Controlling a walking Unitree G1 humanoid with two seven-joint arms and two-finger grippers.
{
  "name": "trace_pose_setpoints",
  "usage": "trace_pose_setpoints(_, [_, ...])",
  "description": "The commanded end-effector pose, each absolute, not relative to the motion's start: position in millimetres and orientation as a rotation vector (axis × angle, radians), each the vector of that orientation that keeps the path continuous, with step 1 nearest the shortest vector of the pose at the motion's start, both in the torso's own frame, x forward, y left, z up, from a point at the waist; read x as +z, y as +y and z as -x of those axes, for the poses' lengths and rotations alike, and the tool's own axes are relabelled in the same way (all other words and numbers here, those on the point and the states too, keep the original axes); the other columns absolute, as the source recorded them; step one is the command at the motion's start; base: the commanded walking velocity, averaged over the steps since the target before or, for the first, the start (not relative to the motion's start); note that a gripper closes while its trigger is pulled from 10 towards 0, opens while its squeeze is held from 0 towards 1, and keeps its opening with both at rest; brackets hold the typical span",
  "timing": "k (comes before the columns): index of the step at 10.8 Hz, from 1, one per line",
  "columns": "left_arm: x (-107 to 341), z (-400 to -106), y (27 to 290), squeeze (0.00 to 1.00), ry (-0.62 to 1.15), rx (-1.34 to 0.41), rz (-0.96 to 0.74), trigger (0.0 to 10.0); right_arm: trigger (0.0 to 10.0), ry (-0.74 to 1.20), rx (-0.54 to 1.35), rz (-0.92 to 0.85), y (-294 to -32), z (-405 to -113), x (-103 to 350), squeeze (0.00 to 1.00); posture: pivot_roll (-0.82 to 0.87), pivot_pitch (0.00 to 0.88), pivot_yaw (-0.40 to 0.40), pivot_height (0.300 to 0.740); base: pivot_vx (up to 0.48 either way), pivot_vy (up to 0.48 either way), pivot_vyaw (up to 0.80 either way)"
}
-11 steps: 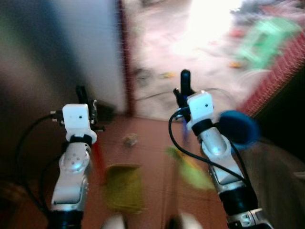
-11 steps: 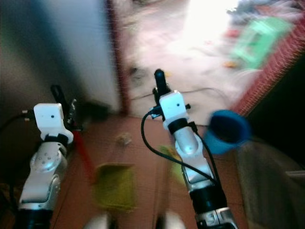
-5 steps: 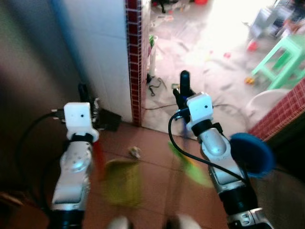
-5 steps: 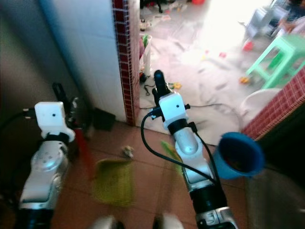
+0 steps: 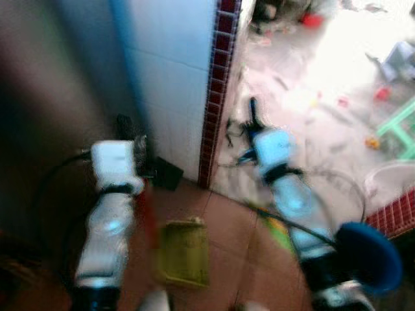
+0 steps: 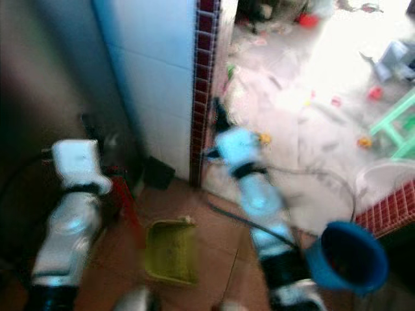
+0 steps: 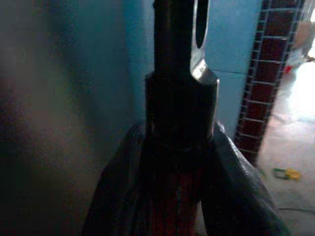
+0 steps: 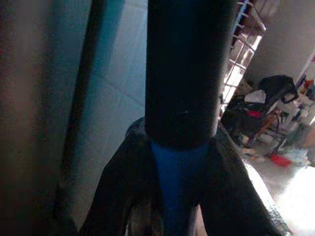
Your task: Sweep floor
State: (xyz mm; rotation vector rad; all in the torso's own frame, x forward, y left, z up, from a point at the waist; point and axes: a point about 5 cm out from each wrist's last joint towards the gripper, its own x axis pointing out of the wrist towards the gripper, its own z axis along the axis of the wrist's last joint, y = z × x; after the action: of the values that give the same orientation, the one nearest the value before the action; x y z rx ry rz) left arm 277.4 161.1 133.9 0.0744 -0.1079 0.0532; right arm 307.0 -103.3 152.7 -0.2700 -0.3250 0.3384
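A yellow-green dustpan (image 6: pixel 171 251) lies low over the red-brown floor tiles between my arms. Its red handle (image 6: pixel 126 201) rises to my left gripper (image 5: pixel 130 136), which is shut on the handle's dark top end (image 7: pixel 179 98). My right gripper (image 5: pixel 254 115) is raised before the doorway. It is shut on the broom handle (image 8: pixel 182 73), black at the grip and blue below it. The broom's green bristles (image 5: pixel 280 232) show as a blur under my right arm. Both eye views are blurred by motion.
A white tiled wall with a dark red tile edge (image 6: pixel 204 84) stands straight ahead, a black object (image 6: pixel 157 173) at its foot. Beyond the doorway lies a littered grey floor (image 6: pixel 305 129) with a green stool (image 6: pixel 402 126). A blue round container (image 6: pixel 347 256) sits by my right arm.
The whole picture has shifted to the right and blurred as the camera turned left. Both grippers keep their hold on the dustpan handle and the broom.
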Motion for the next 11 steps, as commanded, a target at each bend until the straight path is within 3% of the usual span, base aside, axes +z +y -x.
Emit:
trace_pose_setpoints(1, [149, -279, 157, 0.00, -0.182, 0.044, -0.093, 10.0, 10.0, -0.380, 0.319, 0.286, -110, -309, 163, 0.00, 0.01, 0.034, -0.015, 0.740, 0.371, 0.251, 0.00])
trace_pose_setpoints(8, [137, -304, 153, 0.00, -0.193, 0.215, -0.198, 10.0, 10.0, -0.349, 0.310, 0.213, -108, -314, 162, 0.00, 0.00, 0.057, -0.020, 0.740, 0.000, 0.000, 0.00])
trace_pose_setpoints(11, [124, -316, 133, 0.00, -0.211, 0.164, -0.115, 10.0, 10.0, -0.317, 0.305, 0.176, -103, -320, 159, 0.00, -0.01, 0.060, -0.025, 0.740, 0.000, 0.000, 0.00])
